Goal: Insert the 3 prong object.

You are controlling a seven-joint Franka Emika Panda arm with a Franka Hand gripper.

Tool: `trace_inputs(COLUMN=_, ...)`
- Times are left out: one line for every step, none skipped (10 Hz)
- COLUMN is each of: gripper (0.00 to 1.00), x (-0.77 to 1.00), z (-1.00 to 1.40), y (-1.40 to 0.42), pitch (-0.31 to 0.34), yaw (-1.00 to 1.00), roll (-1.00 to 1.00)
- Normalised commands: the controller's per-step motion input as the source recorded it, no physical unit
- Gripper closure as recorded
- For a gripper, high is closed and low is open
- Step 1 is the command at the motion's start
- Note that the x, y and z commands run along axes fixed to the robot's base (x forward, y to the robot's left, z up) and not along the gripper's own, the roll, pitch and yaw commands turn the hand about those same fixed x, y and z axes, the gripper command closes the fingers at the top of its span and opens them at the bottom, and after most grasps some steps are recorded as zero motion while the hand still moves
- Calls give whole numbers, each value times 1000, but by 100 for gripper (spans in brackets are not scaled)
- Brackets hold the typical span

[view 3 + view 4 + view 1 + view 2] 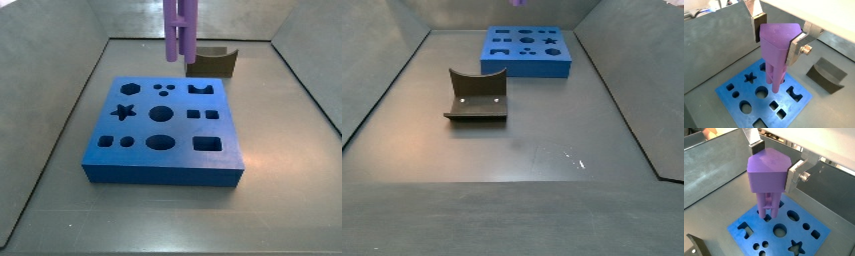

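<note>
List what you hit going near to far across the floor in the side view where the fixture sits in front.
Bare floor → fixture → blue block. The gripper isn't in this view; a wrist view shows it shut on the purple 3 prong object above the block.

One gripper (pixel 777 42), hanging above the board with its two silver plate fingers (pixel 798 46) closed on a piece; one tall purple plastic pronged piece (pixel 181 30) between those fingers, its prongs overlapping too much to count surely; one flat blue block with shaped cut-outs (pixel 100 126) below the gripper; one star-shaped cut-out (pixel 124 112) among roughly ten holes in it, several round, several square; one dark L-shaped fixture (pixel 476 95) off to the gripper's side, apart from the block.
</note>
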Motion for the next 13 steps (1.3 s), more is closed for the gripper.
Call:
trace_inputs(gripper=100, x=0, z=-474, y=0, pitch=0, yaw=-1000, roll=29)
trace_inputs(gripper=100, x=0, z=-477, y=0, pitch=0, yaw=-1000, roll=30)
trace_inputs(gripper=100, x=0, z=-523, y=0, pitch=0, yaw=-1000, roll=29)
trace_inputs(gripper=100, x=-6, z=-534, y=29, pitch=0, yaw=-1000, roll=24)
trace_inputs(gripper=100, x=-60, z=-549, y=171, pitch=0, yaw=-903, roll=6)
trace_inputs(gripper=100, x=-91, z=-520, y=286, pitch=0, yaw=-786, roll=0)
trace_inputs(gripper=100, x=-77, z=-423, y=451, pitch=0, yaw=-589, roll=0)
trace_inputs(gripper=100, x=-46, z=-371, y=529, pitch=0, yaw=-503, roll=0)
trace_inputs(gripper=100, x=-14, z=-317, y=540, pitch=0, yaw=-483, roll=-1)
trace_inputs(gripper=100, x=0, z=-246, y=434, pitch=-11, yaw=-580, roll=-19)
trace_inputs(gripper=100, x=89, z=-203, y=183, pitch=-19, yaw=-851, roll=-14)
trace_inputs(gripper=100, x=103, z=-217, y=49, pitch=0, yaw=-1000, roll=0)
trace_inputs(gripper=100, x=0, z=-140, y=77, pitch=0, yaw=-949, roll=0)
